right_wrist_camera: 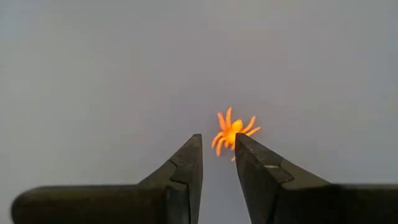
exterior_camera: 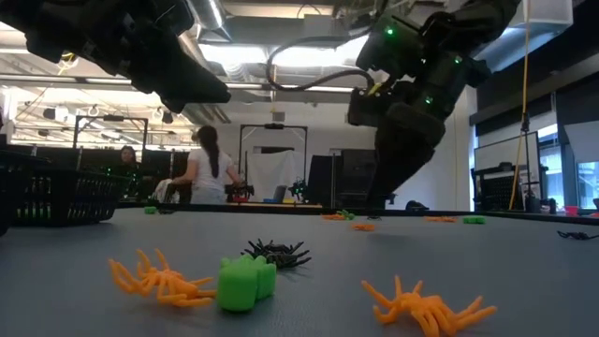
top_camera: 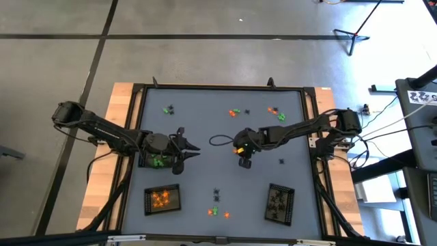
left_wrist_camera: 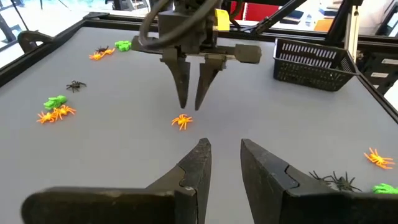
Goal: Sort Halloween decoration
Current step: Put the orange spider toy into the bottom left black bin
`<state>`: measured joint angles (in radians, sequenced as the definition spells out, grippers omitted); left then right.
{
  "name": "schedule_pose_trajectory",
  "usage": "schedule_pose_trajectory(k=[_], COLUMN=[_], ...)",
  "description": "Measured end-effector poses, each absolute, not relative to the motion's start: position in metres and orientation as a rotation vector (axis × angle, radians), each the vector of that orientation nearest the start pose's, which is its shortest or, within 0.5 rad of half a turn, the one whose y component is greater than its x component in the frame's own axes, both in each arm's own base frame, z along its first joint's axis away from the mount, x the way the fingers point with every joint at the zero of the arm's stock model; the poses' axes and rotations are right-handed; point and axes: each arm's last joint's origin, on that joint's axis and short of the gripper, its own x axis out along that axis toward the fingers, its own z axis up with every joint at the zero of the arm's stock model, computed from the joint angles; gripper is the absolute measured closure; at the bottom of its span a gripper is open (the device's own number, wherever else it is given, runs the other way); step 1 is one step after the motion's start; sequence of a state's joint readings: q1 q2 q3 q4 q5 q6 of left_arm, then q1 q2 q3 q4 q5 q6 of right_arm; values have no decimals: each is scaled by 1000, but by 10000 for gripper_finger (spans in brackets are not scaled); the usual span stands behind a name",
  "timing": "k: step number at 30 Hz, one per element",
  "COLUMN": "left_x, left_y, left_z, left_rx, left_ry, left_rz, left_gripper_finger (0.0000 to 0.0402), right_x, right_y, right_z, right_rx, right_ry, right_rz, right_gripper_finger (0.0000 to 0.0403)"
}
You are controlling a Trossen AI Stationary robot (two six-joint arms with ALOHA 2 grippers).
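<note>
Overhead, right tool (left_wrist_camera: 191, 102) pointing down at a tilt, narrowly parted, above orange spider (left_wrist_camera: 181, 121), left tool (left_wrist_camera: 221, 163) narrowly parted, empty

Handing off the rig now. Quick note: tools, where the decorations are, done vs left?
Right tool: open, empty, poised just above an orange spider mid-table.
Left tool: open, empty, waiting over the table's left.
Done: orange pieces in the left tray, dark ones in the right tray.
Left: trinkets loose at the far edge, plus a near cluster between the trays.
</note>
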<state>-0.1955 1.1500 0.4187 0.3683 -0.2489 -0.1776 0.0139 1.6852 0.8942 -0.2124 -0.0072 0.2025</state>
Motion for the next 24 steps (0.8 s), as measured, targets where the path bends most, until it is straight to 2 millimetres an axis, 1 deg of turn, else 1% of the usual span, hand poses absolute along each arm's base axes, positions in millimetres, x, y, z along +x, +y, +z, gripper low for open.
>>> schedule_pose_trajectory(k=[3,14,17,24], left_x=[221,221,221,221], left_y=[-37,-36,-36,-36], left_z=[192,192,192,192], left_rx=[-100,-100,-100,-101], left_ry=[345,342,342,342], left_rz=[85,86,85,85], left_gripper_finger=[322,322,322,322], right_x=[315,320,319,320], right_y=[4,4,4,4], right_z=[150,144,141,136], right_rx=[181,182,183,184], right_ry=[1014,996,1020,1029], right_rz=[-92,-89,-89,-119], right_gripper_finger=[310,306,285,208])
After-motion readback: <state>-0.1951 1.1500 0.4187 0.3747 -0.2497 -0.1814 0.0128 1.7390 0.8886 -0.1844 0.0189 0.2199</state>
